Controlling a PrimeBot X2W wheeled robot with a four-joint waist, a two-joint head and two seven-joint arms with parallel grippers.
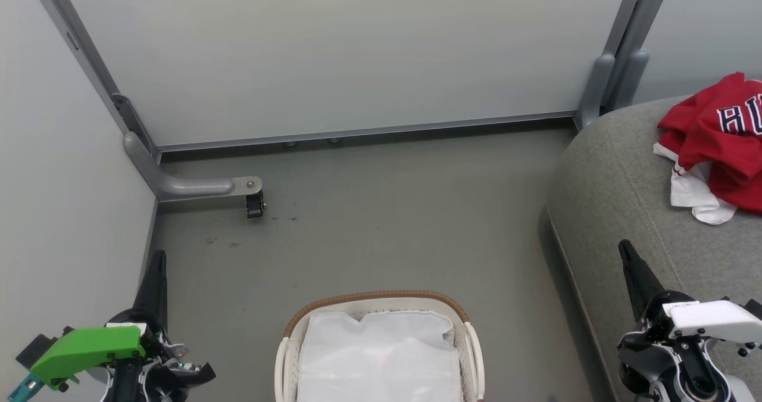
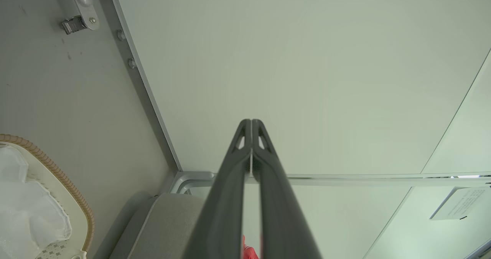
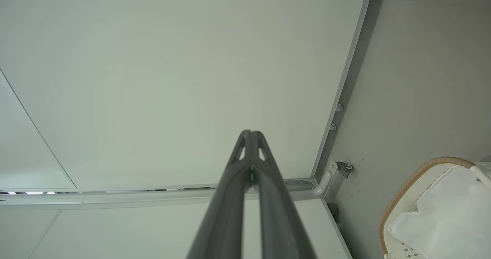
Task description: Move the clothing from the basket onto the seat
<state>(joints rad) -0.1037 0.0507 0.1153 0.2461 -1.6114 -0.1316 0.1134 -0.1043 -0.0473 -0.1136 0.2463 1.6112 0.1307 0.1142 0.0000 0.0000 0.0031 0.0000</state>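
Through my head camera, the red clothing (image 1: 714, 146) lies heaped on the grey seat (image 1: 619, 187) to my right, and the basket (image 1: 381, 299) on the floor before me shows its white liner (image 1: 381, 354). At my left wrist, my left gripper (image 2: 251, 125) has its fingers pressed together, holding nothing. At my right wrist, my right gripper (image 3: 250, 135) is likewise closed and empty.

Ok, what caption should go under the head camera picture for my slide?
Red clothing lies on the grey seat; the basket shows its white liner.

grey floor (image 1: 387, 211), pale wall panel (image 1: 333, 50), caster (image 1: 255, 204)
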